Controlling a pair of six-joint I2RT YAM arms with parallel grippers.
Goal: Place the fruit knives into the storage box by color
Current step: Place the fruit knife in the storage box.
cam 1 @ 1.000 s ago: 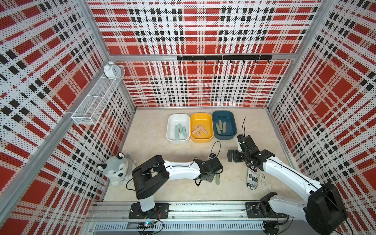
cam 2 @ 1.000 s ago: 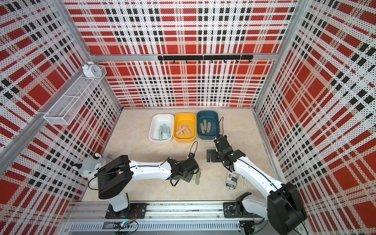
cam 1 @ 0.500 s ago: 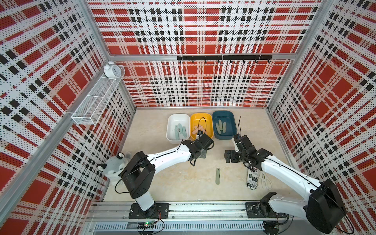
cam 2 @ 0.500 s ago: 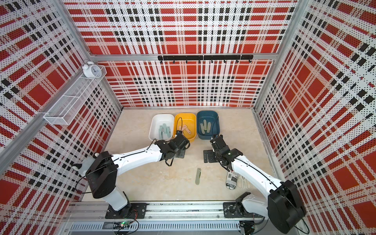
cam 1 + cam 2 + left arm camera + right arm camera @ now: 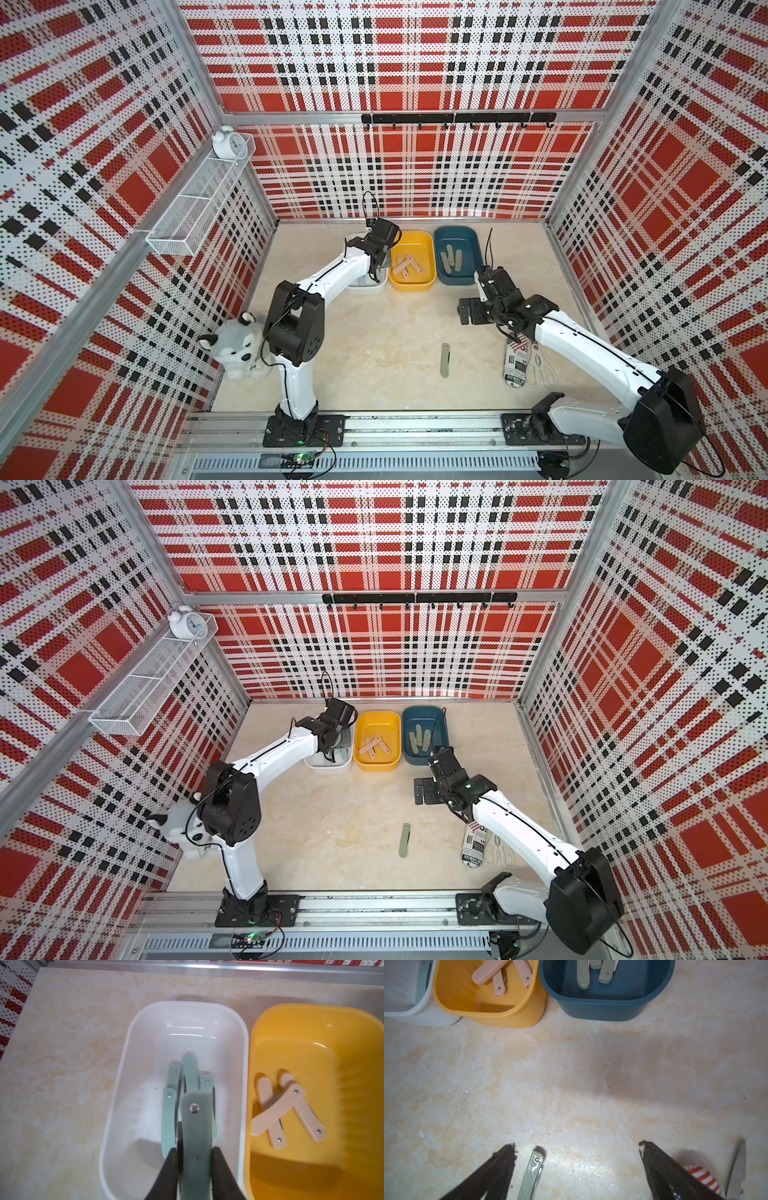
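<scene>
While my left hand [image 5: 195, 1150] is shut tight on a mint knife [image 5: 194, 1120], I hold it just over the white box [image 5: 128, 1047]. Its long side runs along the box's long side, and its pin end points away from my hand, toward the back wall. Other mint knives [image 5: 168, 1118] lie under it in that box, lined up almost the same way. Next door, the yellow box [image 5: 254, 1047] has three peach knives [image 5: 278, 1109], crossed over each other. The blue box [image 5: 440, 245] has three green knives [image 5: 451, 261]. My right hand [image 5: 576, 1146] is wide open and holds nothing; it hangs low over the desk [image 5: 374, 353]. One green knife [image 5: 532, 1174] lies flat on the desk near it, well apart from the boxes, its long side running front to back. So I think the job is nearly done: I must let this mint one go, and then the green one needs to go in the blue box.
</scene>
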